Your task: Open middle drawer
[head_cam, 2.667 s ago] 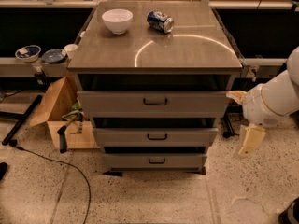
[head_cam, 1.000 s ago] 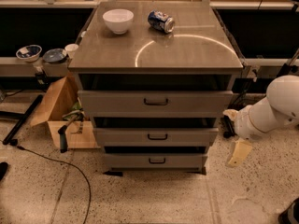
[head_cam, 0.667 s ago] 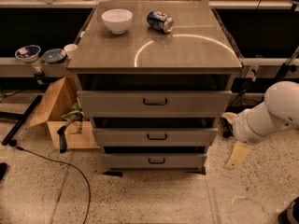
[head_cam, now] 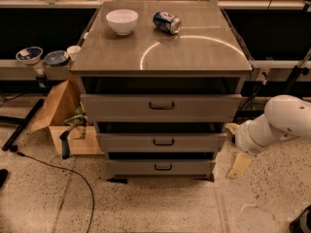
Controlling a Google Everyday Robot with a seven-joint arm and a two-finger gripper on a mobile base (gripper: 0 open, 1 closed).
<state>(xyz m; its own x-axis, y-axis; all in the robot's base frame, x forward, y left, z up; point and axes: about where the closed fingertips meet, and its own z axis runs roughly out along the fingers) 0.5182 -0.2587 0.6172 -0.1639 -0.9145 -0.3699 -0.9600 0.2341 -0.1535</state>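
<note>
- The task is, as I judge it, barely begun: the middle drawer [head_cam: 127, 142] sits flush in the stack of three, its front in line with the top drawer [head_cam: 116, 107] above and the bottom drawer [head_cam: 131, 167] below, and nothing touches its small dark bar handle [head_cam: 164, 141].
- The gripper [head_cam: 230, 151] hangs low outside the cabinet, beneath and just beyond the front-right corner of the tabletop [head_cam: 194, 52], at about the height of the middle drawer and just beside its right end, apart from the handle.
- Its two pale fingers [head_cam: 239, 165] stand wide apart with nothing between them.
- What is left: bring the gripper across to the handle at the centre of the front, close on it, and draw the drawer out towards the front edge.
- No drawer shows its inside; only dark gaps lie above each front, so their contents cannot be told.
- A white bowl [head_cam: 122, 21] stands upright near the back-left corner of the tabletop; nothing shows in it.
- A blue can [head_cam: 166, 22] lies on its side near the middle of the back edge, well apart from the bowl.
- Past the left edge, lower down, a cardboard box [head_cam: 60, 111] stands open on the floor, with green stuff and a dark-handled tool in it.
</note>
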